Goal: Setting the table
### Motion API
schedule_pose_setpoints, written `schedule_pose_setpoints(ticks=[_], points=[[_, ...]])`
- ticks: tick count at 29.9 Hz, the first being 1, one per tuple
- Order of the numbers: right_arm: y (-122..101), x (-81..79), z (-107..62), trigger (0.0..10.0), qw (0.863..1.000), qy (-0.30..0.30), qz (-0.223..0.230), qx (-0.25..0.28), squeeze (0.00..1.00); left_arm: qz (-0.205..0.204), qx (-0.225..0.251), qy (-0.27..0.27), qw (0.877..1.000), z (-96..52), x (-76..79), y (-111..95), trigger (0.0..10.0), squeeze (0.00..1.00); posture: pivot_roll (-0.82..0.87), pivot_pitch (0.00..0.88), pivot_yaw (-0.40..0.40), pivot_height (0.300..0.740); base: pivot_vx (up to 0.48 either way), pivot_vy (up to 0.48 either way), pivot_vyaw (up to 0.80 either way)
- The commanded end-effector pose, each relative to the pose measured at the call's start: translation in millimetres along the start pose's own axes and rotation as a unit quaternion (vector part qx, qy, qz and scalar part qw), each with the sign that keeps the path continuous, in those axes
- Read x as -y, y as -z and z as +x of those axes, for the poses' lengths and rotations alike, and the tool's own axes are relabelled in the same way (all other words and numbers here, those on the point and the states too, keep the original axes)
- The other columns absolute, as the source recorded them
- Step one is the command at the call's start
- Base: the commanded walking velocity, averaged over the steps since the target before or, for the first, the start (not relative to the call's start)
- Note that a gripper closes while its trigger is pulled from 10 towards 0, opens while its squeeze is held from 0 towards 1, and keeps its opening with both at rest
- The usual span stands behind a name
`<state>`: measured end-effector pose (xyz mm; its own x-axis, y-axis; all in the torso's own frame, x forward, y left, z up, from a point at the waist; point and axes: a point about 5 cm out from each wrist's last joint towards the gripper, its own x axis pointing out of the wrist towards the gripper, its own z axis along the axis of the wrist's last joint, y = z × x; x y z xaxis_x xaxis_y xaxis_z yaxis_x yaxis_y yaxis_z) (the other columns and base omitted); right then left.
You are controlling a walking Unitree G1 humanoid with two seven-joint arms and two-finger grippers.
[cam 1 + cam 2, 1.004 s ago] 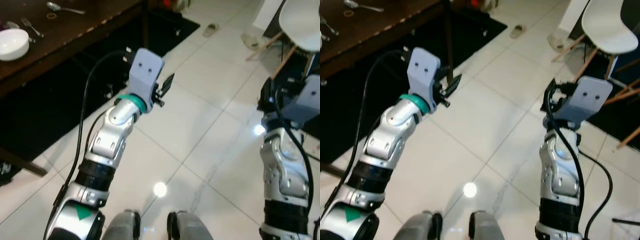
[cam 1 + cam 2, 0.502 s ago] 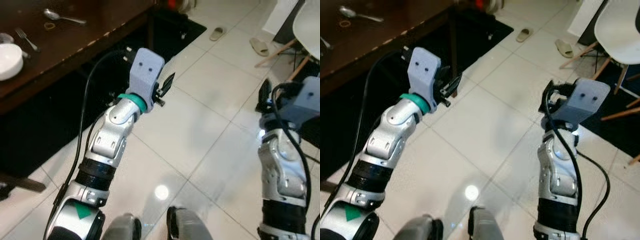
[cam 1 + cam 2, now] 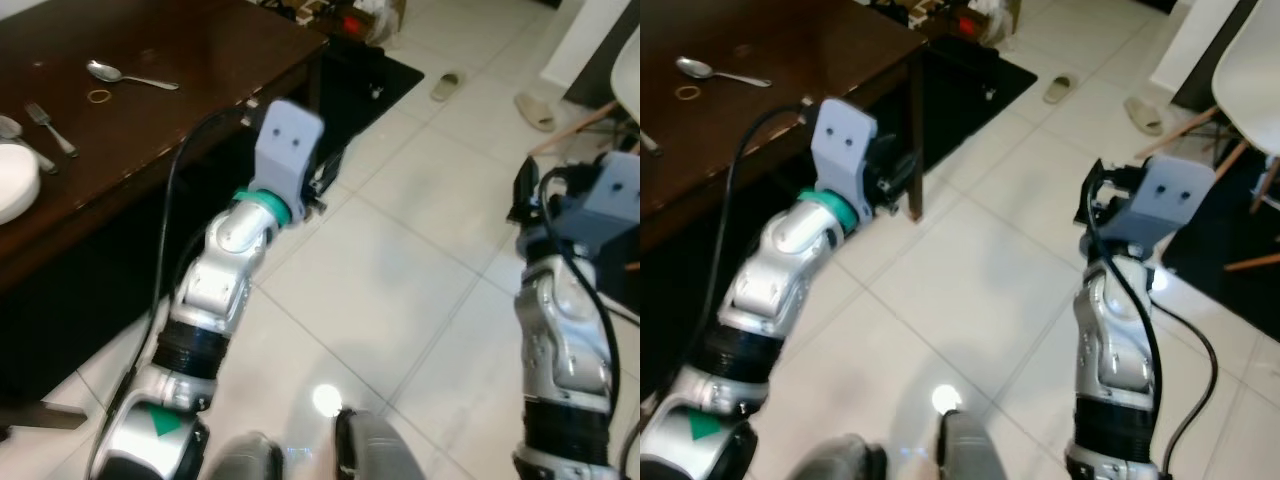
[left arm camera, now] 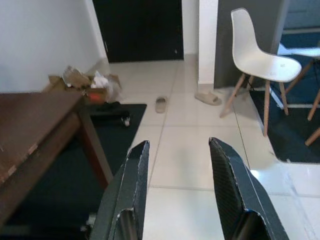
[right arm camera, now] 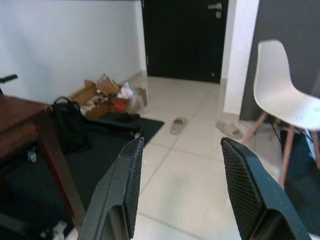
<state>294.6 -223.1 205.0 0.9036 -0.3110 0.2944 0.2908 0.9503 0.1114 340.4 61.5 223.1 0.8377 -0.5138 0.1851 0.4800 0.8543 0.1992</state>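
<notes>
A dark wooden table (image 3: 180, 60) stands at my left. On it lie a spoon (image 3: 130, 75), a fork (image 3: 50, 128), a small ring (image 3: 98, 96) and, at the frame's edge, a white bowl (image 3: 12, 178). My left gripper (image 4: 177, 145) is raised beside the table's corner, open and holding nothing. It hangs over the floor, off the table top. My right gripper (image 5: 181, 142) is held up at the right, also open and empty, pointing across the tiled floor.
A table leg (image 3: 915, 140) stands just beyond the left gripper, beside a dark mat (image 3: 370, 75). Two slippers (image 3: 447, 85) (image 3: 535, 108) lie on the white tiles ahead. A white chair (image 4: 260, 55) is at the right. Cardboard clutter (image 4: 85, 82) and a black bag (image 5: 67, 122) sit by the far wall.
The whole picture has shifted: more of the table top and its corner are in view, nearer to me. Both arms keep the same raised pose, grippers open.
</notes>
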Motion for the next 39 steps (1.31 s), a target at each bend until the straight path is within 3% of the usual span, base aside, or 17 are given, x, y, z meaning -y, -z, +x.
schedule_pose_setpoints(ticks=[1, 39], points=[[1.6, -2.2, -1.8, 10.0, 1.000, -0.001, 0.003, -0.003, 0.00, 0.004, -0.010, -0.007, 1.000, -2.7, -4.1, 5.2, 10.0, 0.00, -0.03, 0.082, 0.041, 0.740, 0.480, 0.000, 0.00], [3.0, -3.4, -3.0, 10.0, 1.000, 0.001, 0.006, -0.005, 0.00, 0.002, -0.013, -0.011, 1.000, -1.3, -4.5, 4.5, 10.0, 0.00, -0.03, 0.094, 0.044, 0.740, 0.446, 0.000, 0.00]])
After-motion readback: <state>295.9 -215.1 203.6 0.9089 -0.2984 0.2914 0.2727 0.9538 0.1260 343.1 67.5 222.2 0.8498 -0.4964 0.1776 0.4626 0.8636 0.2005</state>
